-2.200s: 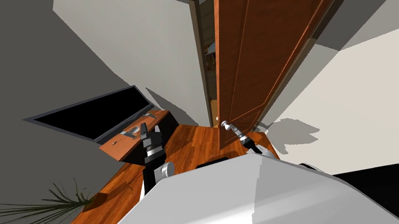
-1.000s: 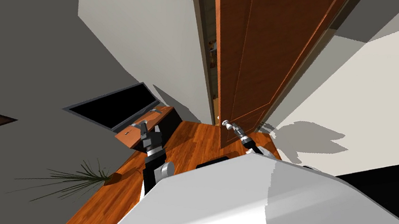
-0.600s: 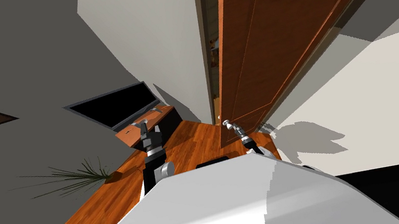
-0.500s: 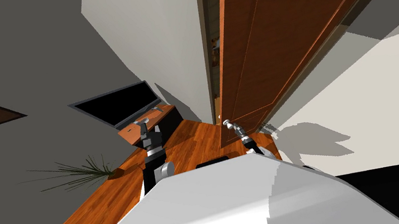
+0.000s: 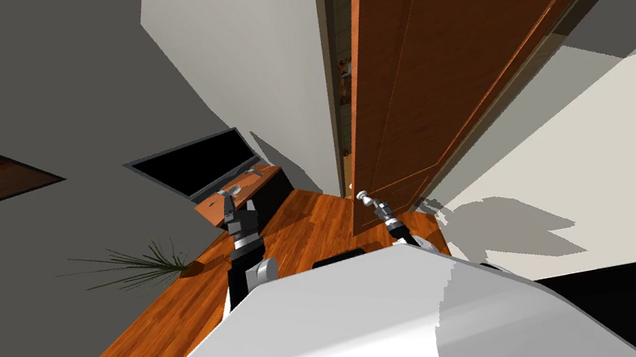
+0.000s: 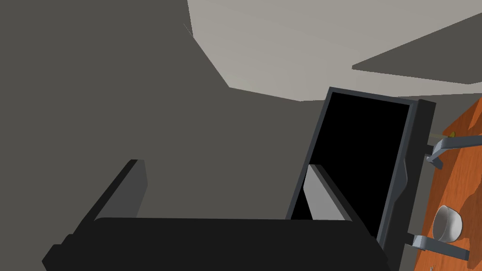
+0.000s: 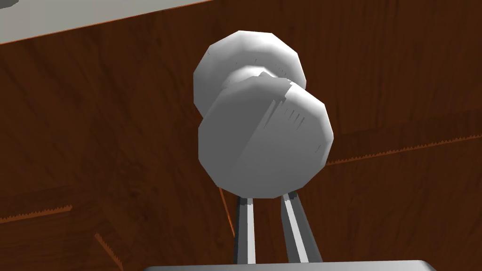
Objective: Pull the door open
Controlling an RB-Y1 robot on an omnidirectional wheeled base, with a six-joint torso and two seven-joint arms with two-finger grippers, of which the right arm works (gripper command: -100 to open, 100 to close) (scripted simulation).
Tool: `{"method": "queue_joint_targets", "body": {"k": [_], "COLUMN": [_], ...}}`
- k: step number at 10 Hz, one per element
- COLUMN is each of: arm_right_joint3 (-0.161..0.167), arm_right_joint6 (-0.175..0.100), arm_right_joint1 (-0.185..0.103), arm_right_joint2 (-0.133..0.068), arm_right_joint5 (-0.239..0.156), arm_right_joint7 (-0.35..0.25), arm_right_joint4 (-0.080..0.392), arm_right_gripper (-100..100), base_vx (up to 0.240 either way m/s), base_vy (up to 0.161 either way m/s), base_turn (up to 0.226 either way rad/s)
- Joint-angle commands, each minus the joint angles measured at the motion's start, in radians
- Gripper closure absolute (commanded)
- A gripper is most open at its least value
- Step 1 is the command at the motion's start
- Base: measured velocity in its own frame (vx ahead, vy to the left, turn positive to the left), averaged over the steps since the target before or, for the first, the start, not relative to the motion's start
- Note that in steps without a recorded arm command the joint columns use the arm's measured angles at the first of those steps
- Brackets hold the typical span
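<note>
Right gripper clenched at the smooth round knob, centre frame: slippery, so hold by its neck. Tall door looks heavy and stiff; left gripper released.

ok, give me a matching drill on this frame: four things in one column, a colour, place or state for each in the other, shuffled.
Things:
1. door knob
2. door
3. left pincer
4. bowl

States:
A. open, holding nothing
B. reddish-brown wood
C. on the wooden top beside the black screen
D. light grey and round, with the right pincer shut on it

Pairs: 1-D; 2-B; 3-A; 4-C
</note>
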Motion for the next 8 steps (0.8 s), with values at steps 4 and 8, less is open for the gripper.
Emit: {"method": "queue_joint_targets", "body": {"k": [4, 8], "arm_right_joint3": [0.035, 0.043], "arm_right_joint6": [0.008, 0.016], "arm_right_joint1": [0.001, 0.003], "arm_right_joint2": [0.02, 0.019], "arm_right_joint5": [-0.055, -0.086], "arm_right_joint7": [-0.061, -0.119], "arm_right_joint4": [-0.061, -0.066], "arm_right_gripper": [100, 100], "base_vx": [-0.031, -0.039], "base_vy": [-0.015, -0.024], "base_turn": [0.063, 0.07]}}
